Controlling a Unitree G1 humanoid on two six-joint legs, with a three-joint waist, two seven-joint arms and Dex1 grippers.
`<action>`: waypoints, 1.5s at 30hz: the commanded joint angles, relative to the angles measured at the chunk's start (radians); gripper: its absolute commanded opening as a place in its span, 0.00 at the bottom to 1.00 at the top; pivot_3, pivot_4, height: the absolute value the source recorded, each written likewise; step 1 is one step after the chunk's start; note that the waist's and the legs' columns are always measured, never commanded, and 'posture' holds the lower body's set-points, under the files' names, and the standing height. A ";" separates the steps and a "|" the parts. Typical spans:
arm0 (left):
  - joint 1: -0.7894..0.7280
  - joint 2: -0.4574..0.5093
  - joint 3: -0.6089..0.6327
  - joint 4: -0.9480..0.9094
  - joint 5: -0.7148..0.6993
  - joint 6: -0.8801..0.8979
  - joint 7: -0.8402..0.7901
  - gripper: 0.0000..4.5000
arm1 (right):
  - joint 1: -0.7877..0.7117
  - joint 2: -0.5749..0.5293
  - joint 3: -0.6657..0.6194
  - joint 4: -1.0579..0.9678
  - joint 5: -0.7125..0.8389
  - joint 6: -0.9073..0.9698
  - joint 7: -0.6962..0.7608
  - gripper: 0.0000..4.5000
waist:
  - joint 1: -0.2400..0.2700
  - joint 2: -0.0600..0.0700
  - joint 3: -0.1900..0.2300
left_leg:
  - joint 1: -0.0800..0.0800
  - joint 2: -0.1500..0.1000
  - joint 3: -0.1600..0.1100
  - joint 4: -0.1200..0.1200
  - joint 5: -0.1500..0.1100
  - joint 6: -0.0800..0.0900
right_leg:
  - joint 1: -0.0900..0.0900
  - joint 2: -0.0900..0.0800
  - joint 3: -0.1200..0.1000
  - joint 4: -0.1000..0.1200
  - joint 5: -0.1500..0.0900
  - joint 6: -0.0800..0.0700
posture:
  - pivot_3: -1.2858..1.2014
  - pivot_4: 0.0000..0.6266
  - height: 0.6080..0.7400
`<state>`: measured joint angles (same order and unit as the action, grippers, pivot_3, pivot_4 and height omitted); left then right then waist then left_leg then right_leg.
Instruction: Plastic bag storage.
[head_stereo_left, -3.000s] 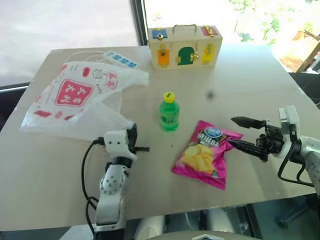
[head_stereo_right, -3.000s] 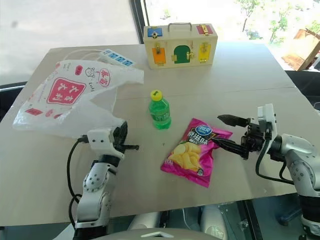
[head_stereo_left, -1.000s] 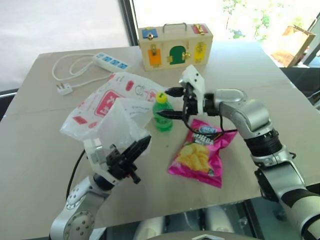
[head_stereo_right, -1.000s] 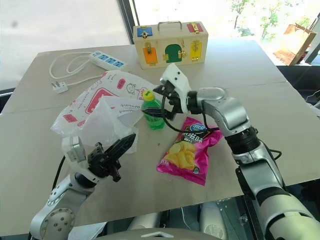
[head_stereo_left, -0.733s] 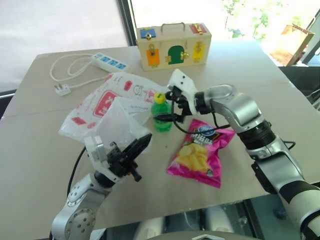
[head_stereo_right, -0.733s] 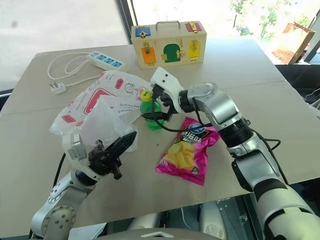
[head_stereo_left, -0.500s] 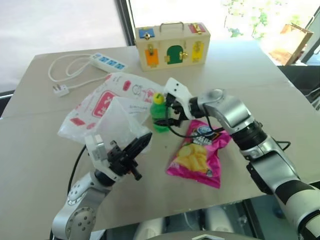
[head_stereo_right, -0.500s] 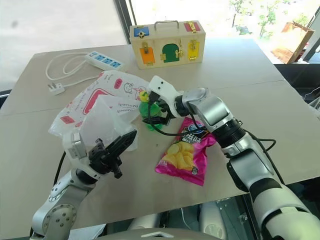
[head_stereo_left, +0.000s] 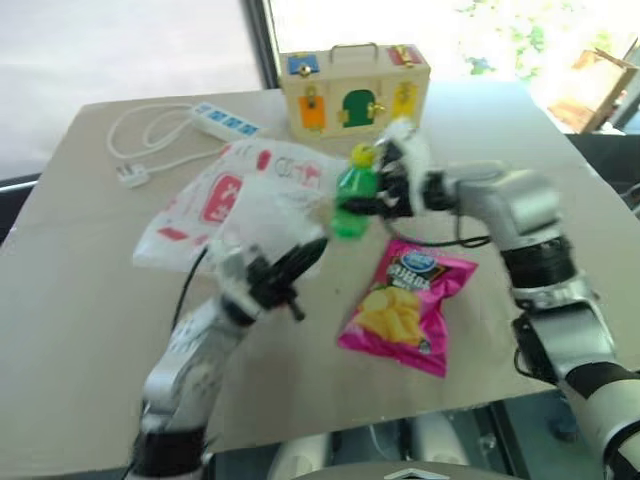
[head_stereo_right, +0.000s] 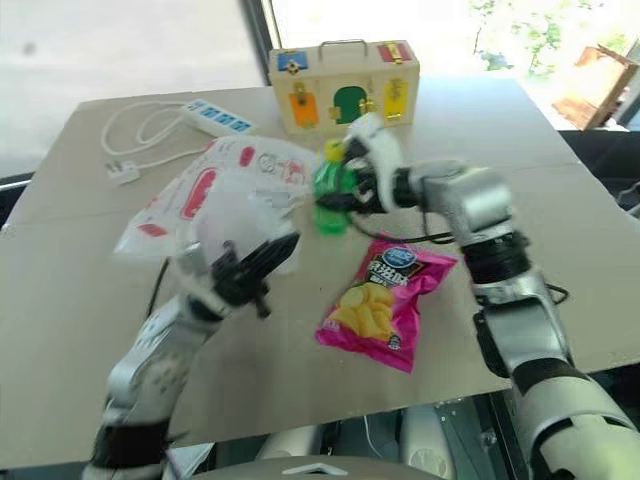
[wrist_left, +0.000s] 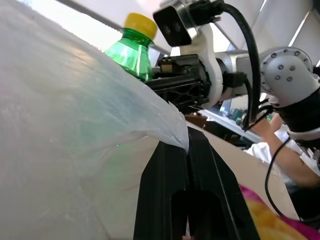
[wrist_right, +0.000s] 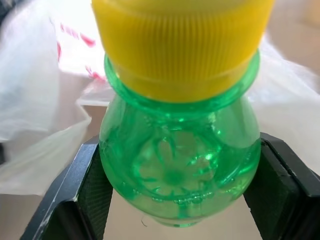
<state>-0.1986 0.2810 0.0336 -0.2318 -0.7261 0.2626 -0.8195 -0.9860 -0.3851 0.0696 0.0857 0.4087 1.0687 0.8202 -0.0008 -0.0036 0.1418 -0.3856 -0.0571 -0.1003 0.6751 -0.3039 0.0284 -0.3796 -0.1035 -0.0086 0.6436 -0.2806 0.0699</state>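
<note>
- The left gripper has its two black fingers pressed tight together, and a fold of the plastic bag is pinched right between them – the left wrist view shows the film caught at the fingertips.
- The bag rises from that pinch and spreads away over the table towards the far left, its red-printed panel facing up.
- Over on the other side, the right gripper has its jaws set wide around the green bottle; in the right wrist view both black pads sit against the bottle's sides, just below the yellow cap.
- The bottle is held up off the table at the bag's right edge, touching the film or just beside it – too close to call.
- The count: one plastic bag, one green bottle, one pink chip packet lying flat nearer the front edge, one wooden latch box at the back, one white power strip with its cord and plug at the far left.
</note>
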 joint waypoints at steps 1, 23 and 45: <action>-0.188 -0.075 -0.074 0.182 0.095 -0.071 -0.035 0.00 | 0.011 -0.078 -0.189 -0.127 0.086 0.116 -0.054 0.68 | -0.003 -0.001 -0.001 | 0.000 -0.002 0.000 0.000 0.000 0.000 | 0.000 -0.001 0.000 0.000 0.000 0.000 | 0.52 0.24 1.00; -0.148 -0.058 -0.132 0.027 -0.021 0.115 -0.274 0.00 | -0.063 0.327 -0.863 -0.108 0.250 0.546 -0.513 0.68 | -0.055 0.000 -0.001 | 0.006 -0.004 -0.009 -0.004 0.000 0.000 | -0.003 -0.002 0.007 0.009 0.002 0.005 | 0.52 0.24 1.00; -0.086 -0.178 -0.071 -0.014 -0.030 0.004 -0.136 0.00 | -0.101 0.526 -0.652 0.275 0.222 0.344 -0.603 0.99 | -0.068 0.000 -0.001 | 0.005 -0.009 -0.014 -0.004 0.000 0.000 | -0.009 -0.003 0.009 0.017 0.002 0.004 | 0.52 0.24 1.00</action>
<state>-0.2874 0.1068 -0.0422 -0.1959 -0.7491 0.2860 -0.9587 -1.0635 0.1334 -0.5934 0.3819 0.6012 1.4373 0.2081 -0.0691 -0.0040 0.1406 -0.3800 -0.0667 -0.1147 0.6715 -0.3037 0.0283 -0.3888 -0.1061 0.0005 0.6609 -0.2782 0.0744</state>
